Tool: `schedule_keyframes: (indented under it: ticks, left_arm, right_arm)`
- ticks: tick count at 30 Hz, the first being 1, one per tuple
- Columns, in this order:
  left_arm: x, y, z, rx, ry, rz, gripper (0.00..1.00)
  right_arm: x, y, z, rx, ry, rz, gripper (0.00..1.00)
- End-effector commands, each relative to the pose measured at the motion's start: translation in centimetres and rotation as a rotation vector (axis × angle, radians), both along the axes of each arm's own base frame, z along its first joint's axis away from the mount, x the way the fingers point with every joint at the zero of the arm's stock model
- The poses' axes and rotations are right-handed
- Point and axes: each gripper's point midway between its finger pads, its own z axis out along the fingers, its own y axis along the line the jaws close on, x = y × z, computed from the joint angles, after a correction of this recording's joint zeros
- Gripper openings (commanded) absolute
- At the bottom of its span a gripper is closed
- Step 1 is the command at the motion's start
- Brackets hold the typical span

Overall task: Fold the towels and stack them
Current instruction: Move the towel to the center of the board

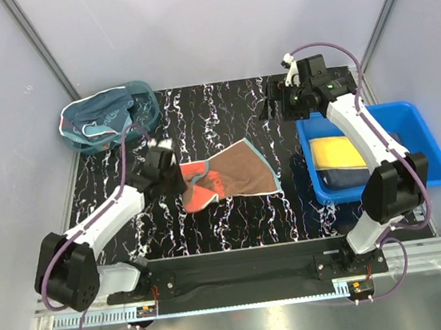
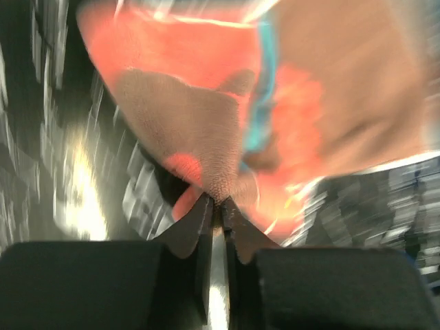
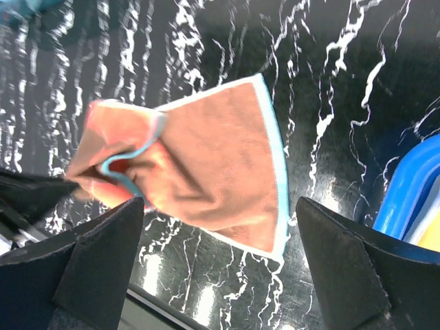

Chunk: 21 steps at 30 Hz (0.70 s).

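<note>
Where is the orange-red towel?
In the top view, the orange-red towel lies on the table, its left end at the left hand, the blue bin to its right.

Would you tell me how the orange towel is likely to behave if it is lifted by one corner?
Probably floppy: the towel bunches into folds near the left gripper and lies flat elsewhere, so it should drape rather than hold shape. Likely light, being thin cloth. Its napped surface suggests it would drag and wrinkle, not slide cleanly, if pushed.

A lab test booth (plain white walls [image 1: 211, 21], aluminium post [image 1: 38, 44]).
</note>
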Motion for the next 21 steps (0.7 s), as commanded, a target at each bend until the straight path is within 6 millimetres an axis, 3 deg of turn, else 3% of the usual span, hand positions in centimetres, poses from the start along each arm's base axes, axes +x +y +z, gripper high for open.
schedule_keyframes:
  ticks: [1,2,6,8,9,11,13,16,17,18,19,20,21]
  left_arm:
    - [0.8,1.4,0.9,-0.06,-0.036,0.221,0.19]
    - [0.4,2.5,0.5,-0.023,-0.027,0.264,0.23]
    - [0.5,3.5,1.3,-0.013,-0.07,0.304,0.37]
    - [0.5,4.1,1.6,0.004,-0.083,0.327,0.46]
    - [0.6,4.8,1.8,0.025,-0.103,0.354,0.49]
    - [1.0,5.6,2.3,0.025,-0.117,0.396,0.54]
    - [2.1,4.7,4.1,-0.015,-0.163,0.344,0.54]
    - [5.7,0.3,8.9,-0.14,-0.306,0.157,0.58]
    - [6.5,-0.2,6.8,-0.09,-0.223,0.138,0.58]
    - [8.5,-1.1,9.1,-0.084,-0.251,0.12,0.56]
    - [8.7,-1.2,7.7,-0.043,-0.18,0.116,0.54]
    - [9.9,-1.1,4.9,0.016,-0.108,0.14,0.53]
    - [10.8,-1.4,5.4,0.018,-0.109,0.149,0.52]
  right_arm:
    - [0.1,1.4,-3.0,-0.049,0.058,0.013,0.97]
    - [-0.1,1.8,-3.5,-0.062,0.068,0.023,0.94]
    - [-1.0,5.6,-5.8,-0.086,0.107,0.102,0.85]
    - [-0.7,7.4,-7.1,-0.106,0.103,0.138,0.8]
    - [-0.2,7.7,-8.6,-0.128,0.127,0.146,0.75]
    - [0.8,8.4,-9.2,-0.155,0.109,0.167,0.69]
    - [2.3,8.0,-11.1,-0.21,0.121,0.14,0.59]
    - [2.5,7.1,-13.1,-0.26,0.18,0.08,0.56]
    - [2.3,7.0,-13.5,-0.261,0.195,0.065,0.56]
    - [2.4,7.2,-13.6,-0.247,0.192,0.058,0.56]
    - [2.0,7.4,-14.5,-0.232,0.215,0.054,0.56]
    - [2.3,7.5,-14.7,-0.226,0.207,0.051,0.56]
    - [3.0,7.9,-15.7,-0.219,0.194,0.053,0.56]
